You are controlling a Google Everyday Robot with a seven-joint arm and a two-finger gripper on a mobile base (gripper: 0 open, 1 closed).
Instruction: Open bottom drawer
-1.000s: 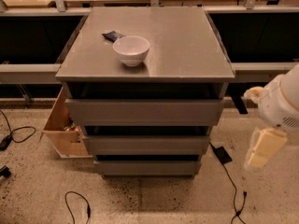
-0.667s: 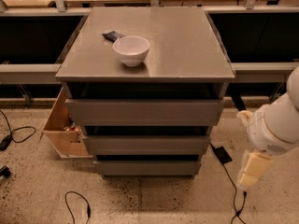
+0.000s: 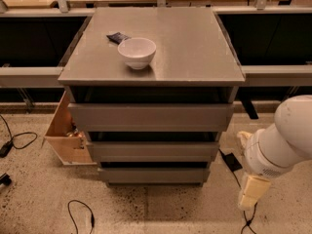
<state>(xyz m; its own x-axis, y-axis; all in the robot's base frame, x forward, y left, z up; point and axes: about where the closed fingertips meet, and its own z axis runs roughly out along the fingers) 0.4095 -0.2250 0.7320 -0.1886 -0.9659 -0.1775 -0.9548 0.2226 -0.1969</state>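
The bottom drawer [image 3: 154, 175] is the lowest, narrowest grey front of the grey cabinet [image 3: 154, 48], just above the floor, and it looks closed. Two taller grey fronts [image 3: 151, 117] sit above it. My gripper [image 3: 252, 192] hangs low at the right, on the end of the white arm [image 3: 285, 138], to the right of the bottom drawer and apart from it. It holds nothing that I can see.
A white bowl [image 3: 137, 52] and a small dark packet [image 3: 118, 37] sit on the cabinet top. A light wooden box [image 3: 66, 133] stands at the cabinet's left. Black cables [image 3: 80, 214] and a black block [image 3: 231, 161] lie on the speckled floor.
My arm and gripper have dropped lower and moved a little left, toward the cabinet's lower right corner. The drawers have not moved.
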